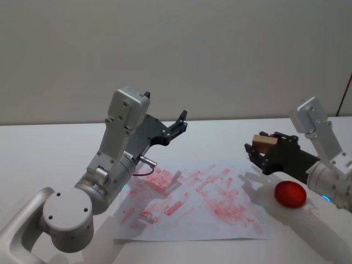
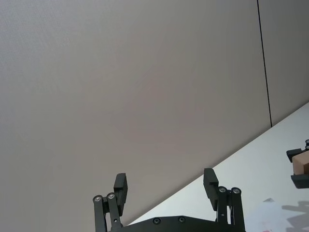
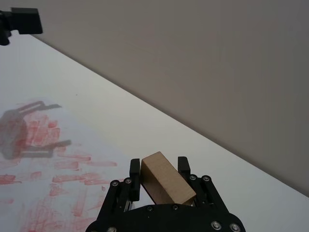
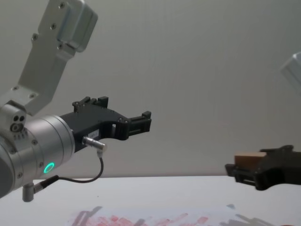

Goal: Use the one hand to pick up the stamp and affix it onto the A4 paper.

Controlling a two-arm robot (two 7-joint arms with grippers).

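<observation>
My right gripper (image 1: 257, 152) is shut on the stamp (image 1: 264, 143), a small tan wooden block, and holds it in the air above the right edge of the A4 paper (image 1: 220, 212). The right wrist view shows the stamp (image 3: 166, 177) clamped between both jaws of the right gripper (image 3: 160, 166), with the red-marked A4 paper (image 3: 43, 159) below. In the chest view the stamp (image 4: 249, 159) sits in the right gripper (image 4: 235, 172) at the right edge. My left gripper (image 1: 182, 122) hangs open and raised over the paper's far left; its fingers (image 2: 210, 181) stand apart.
A red round ink pad (image 1: 290, 194) lies on the white table (image 1: 44, 148) just right of the paper, under my right wrist. The left arm's big elbow joint (image 1: 66, 220) takes up the near left corner. A grey wall stands behind the table.
</observation>
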